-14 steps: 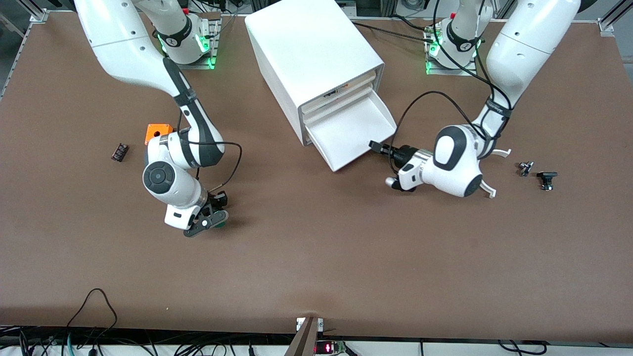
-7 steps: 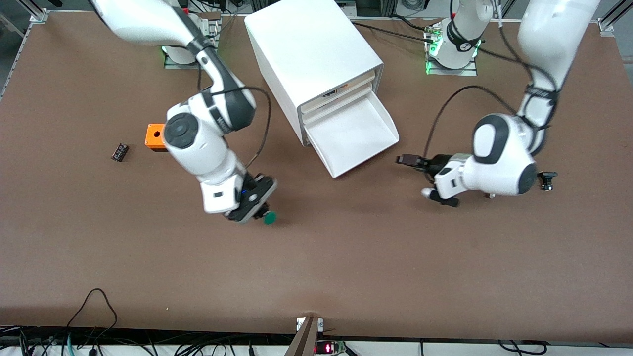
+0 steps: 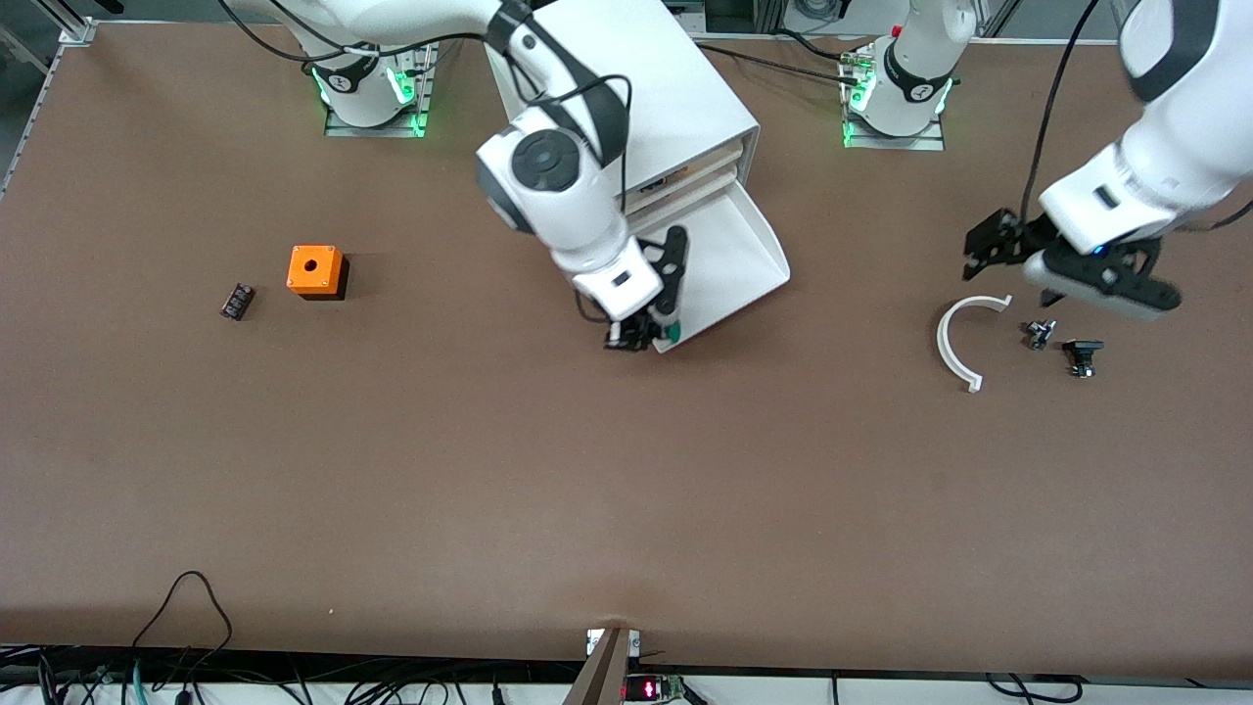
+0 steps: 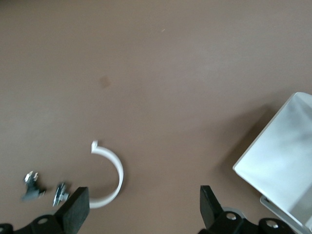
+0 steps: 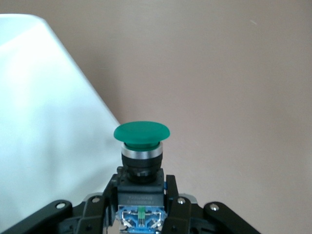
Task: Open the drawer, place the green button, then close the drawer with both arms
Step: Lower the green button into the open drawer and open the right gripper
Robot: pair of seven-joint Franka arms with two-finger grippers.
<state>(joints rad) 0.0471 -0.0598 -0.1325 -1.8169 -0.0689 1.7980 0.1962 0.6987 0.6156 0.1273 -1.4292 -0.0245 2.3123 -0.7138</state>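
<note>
No legible text, labels, brands or numbers in any view. Print on the button (image 5: 141,161) body, seen in the right wrist view, is too blurred to read.

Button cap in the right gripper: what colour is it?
Green; the button cap shows best in the right wrist view, held by the right gripper.

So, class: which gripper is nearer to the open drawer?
The right. The right gripper holds the button over the open drawer's front corner. The left gripper hangs open, apart from it, over the white curved piece.
</note>
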